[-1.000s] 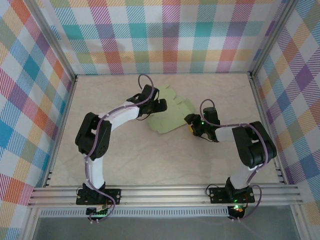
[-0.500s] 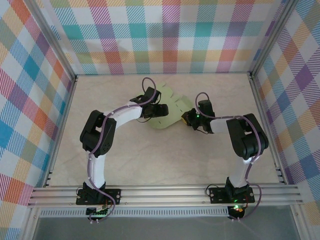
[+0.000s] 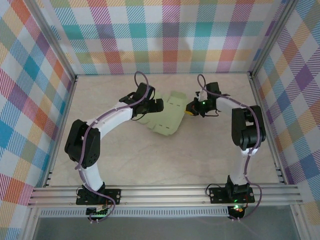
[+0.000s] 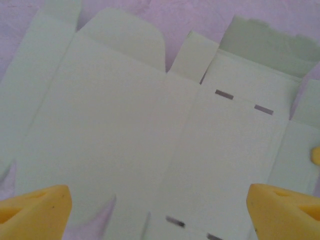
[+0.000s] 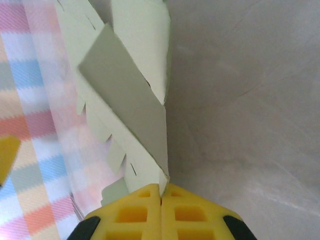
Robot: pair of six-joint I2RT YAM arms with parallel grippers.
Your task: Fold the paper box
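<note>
Left gripper (image 3: pixel 153 105) spread wide above the paper box (image 3: pixel 167 119), its yellow pads (image 4: pixel 35 210) straddling the middle panels, nothing pinched. I read it as poised to pin the sheet down while the other side folds.

The paper box lies unfolded on the desk (image 3: pixel 150 160), toward the back, between the 2 arms.

Right gripper (image 5: pixel 161 192) is closed tight on the card's right edge, holding 1 flap up off the desk, likely to bend it along its crease. The bite looks to be at the pad tips only, though blur makes that hard to judge.

Folding barely begun, I'd say.
</note>
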